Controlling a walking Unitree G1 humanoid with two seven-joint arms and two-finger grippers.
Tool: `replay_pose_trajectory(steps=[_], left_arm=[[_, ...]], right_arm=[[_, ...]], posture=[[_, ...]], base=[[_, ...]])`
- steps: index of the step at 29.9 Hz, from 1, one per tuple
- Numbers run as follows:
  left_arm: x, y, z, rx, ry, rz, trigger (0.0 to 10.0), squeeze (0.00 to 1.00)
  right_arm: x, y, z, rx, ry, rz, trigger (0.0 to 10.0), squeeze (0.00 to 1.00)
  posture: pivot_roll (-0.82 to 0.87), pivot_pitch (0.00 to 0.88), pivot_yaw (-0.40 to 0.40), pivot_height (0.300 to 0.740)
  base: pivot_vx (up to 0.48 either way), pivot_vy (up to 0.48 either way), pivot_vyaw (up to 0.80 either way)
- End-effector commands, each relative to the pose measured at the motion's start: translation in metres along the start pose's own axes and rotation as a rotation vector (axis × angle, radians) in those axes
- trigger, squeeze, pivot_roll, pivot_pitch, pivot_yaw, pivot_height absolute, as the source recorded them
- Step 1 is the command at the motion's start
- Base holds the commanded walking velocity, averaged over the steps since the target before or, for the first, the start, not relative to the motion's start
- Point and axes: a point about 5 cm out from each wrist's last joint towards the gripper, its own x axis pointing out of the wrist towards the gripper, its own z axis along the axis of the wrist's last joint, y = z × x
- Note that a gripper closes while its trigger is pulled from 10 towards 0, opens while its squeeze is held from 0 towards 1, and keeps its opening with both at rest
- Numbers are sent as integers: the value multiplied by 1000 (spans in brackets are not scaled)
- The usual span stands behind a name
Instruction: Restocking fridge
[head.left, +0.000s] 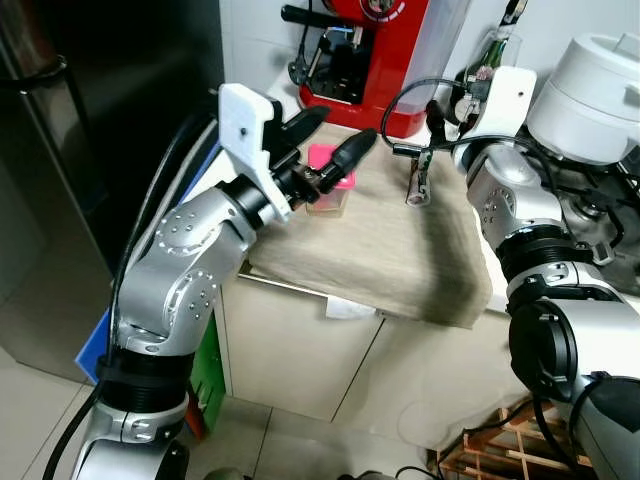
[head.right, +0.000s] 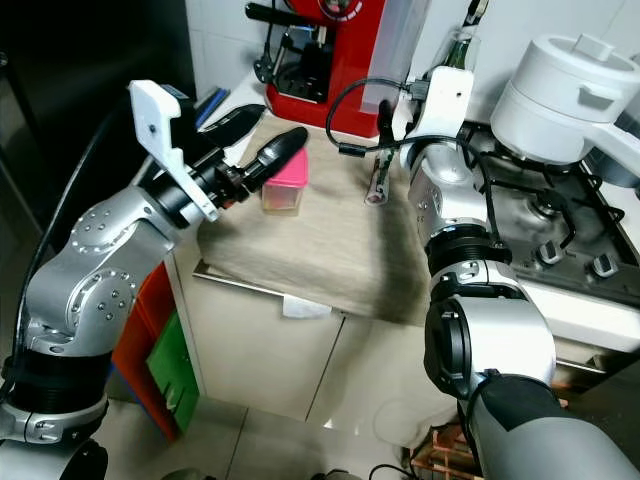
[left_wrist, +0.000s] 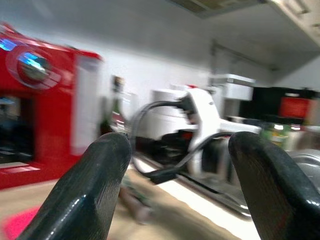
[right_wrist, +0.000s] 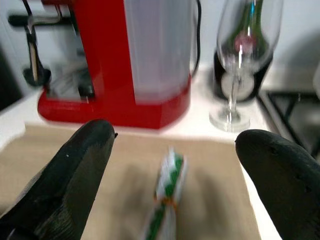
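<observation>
— Both arms fill my foreground; left gripper (head.left: 322, 150) jaws spread, empty, over the pink-lidded tub (head.right: 283, 184).
— And the right?
— Right gripper (right_wrist: 175, 165) jaws also wide, above the green-striped packet (right_wrist: 167, 192) at two o'clock on the desk (head.left: 400, 260).
— Progress?
— Nothing lifted; I'd say restocking has barely begun.

We look down from head height at the tabletop (head.left: 400, 260); both wrist cameras sit low and close, sharing the red coffee machine (right_wrist: 115, 60).
</observation>
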Motion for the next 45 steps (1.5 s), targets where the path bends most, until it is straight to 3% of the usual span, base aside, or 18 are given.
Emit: replay_pose_trajectory(steps=[1,6,20,32,38,39,40,45], left_arm=[[5,-13,-6,-30,36,-86,10000,0],[4,-18,-11,-40,58,-114,10000,0],[-6,-17,-19,-25,88,-39,10000,0],[-28,-14,-49,37,286,-34,10000,0],[-30,-17,-50,49,290,-42,10000,0],[-29,-18,-49,45,282,-42,10000,0],[-28,-19,-49,46,280,-44,10000,0],[-27,-19,-47,53,270,-39,10000,0]], right_arm=[[1,-3,1,21,29,-10,10000,0],[1,-4,-6,33,62,-20,10000,0],[0,4,-19,48,128,23,10000,0],[-1,4,-29,79,194,12,10000,0],[-2,4,-31,76,200,13,10000,0],[-2,3,-31,76,201,11,4431,0],[-2,3,-31,77,200,7,0,0],[-3,2,-36,114,228,-6,0,0]], posture=[[124,0,-111,740],[125,0,-112,740],[131,18,-136,740],[123,25,-144,740],[124,26,-147,740],[124,25,-148,740],[123,26,-149,740],[122,26,-150,740]], base=[[0,0,0],[0,0,0],[0,0,0],[0,0,0],[0,0,0],[0,0,0],[0,0,0],[0,0,0]])
